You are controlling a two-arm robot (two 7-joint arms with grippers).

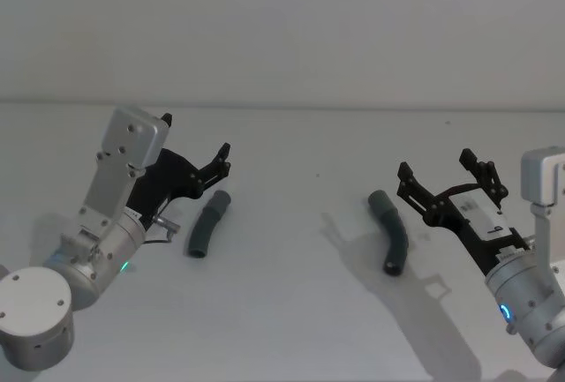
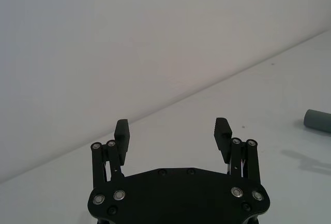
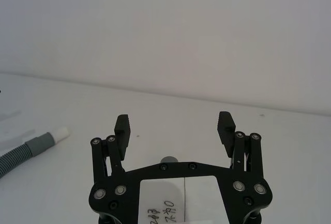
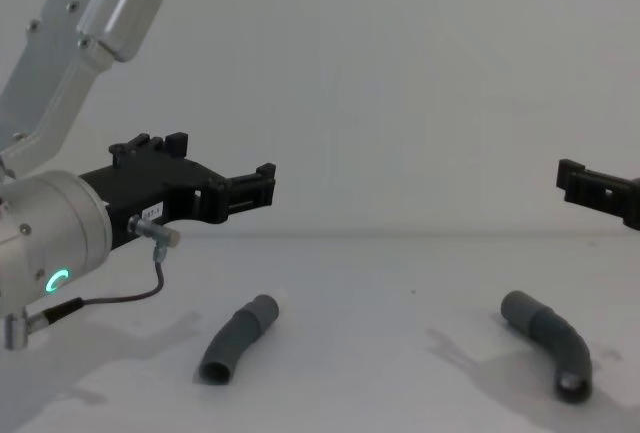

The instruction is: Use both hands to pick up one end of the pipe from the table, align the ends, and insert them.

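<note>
Two dark grey bent pipe pieces lie apart on the white table (image 1: 291, 329). The left piece (image 1: 207, 224) (image 4: 238, 337) carries a white tip (image 3: 62, 132) at its far end, beyond a ribbed stretch (image 3: 20, 153). The right piece (image 1: 391, 232) (image 4: 550, 338) lies with its open end toward me. My left gripper (image 1: 221, 161) (image 2: 172, 128) (image 4: 262, 188) hangs open just above and behind the left piece, holding nothing. My right gripper (image 1: 439, 166) (image 3: 174, 122) (image 4: 572, 181) hovers open beside and above the right piece, also holding nothing.
A plain pale wall rises behind the table's far edge (image 1: 282, 107). A thin cable (image 4: 130, 298) loops under the left wrist, whose ring light (image 4: 58, 280) glows green. Bare tabletop lies between the two pieces.
</note>
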